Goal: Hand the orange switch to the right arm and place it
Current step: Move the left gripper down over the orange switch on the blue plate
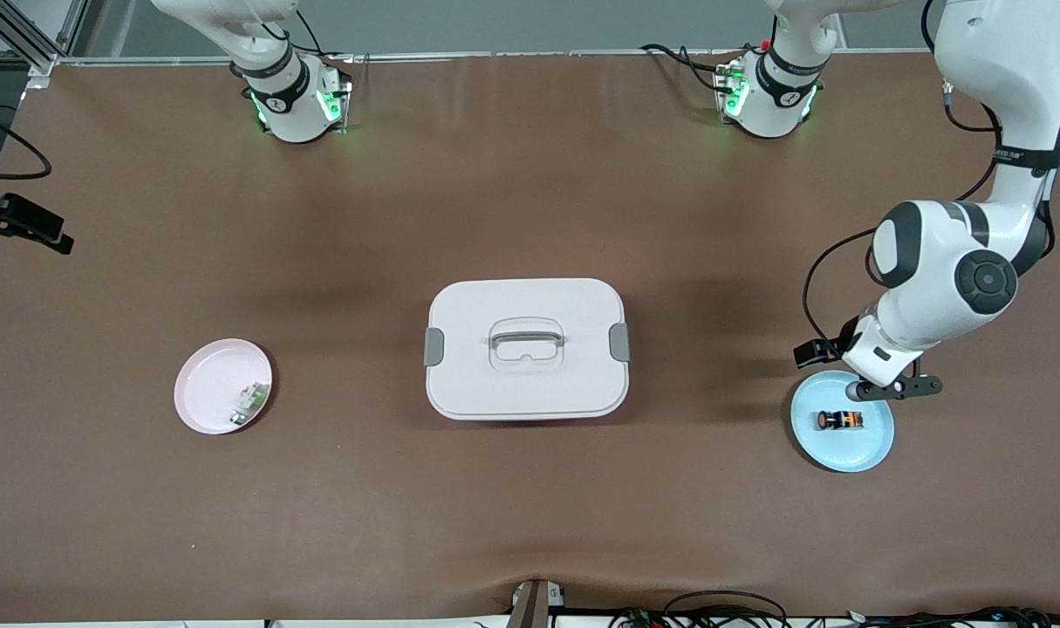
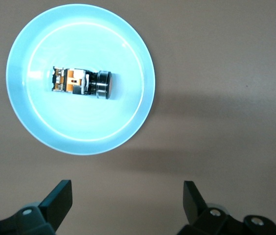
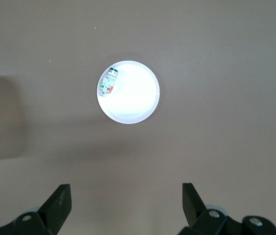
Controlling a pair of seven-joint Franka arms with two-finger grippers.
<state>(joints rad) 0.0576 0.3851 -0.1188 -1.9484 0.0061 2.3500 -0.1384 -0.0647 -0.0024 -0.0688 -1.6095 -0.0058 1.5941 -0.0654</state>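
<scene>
You are at the pick-up: your left gripper [image 1: 896, 389] hangs spread and empty over the blue plate [image 1: 870, 449] holding the orange switch [image 1: 840, 421], so lower and clamp it, while the right gripper [image 3: 123, 203], also spread, waits high up, short of the pink plate [image 3: 138, 105].

Matt table, glossy plastic

We see a matt brown tabletop [image 1: 320, 488], a smooth plastic-looking white box [image 1: 526, 384], glossy blue plate [image 1: 870, 453] and pink plate [image 1: 202, 392], shiny white arm shells.
</scene>
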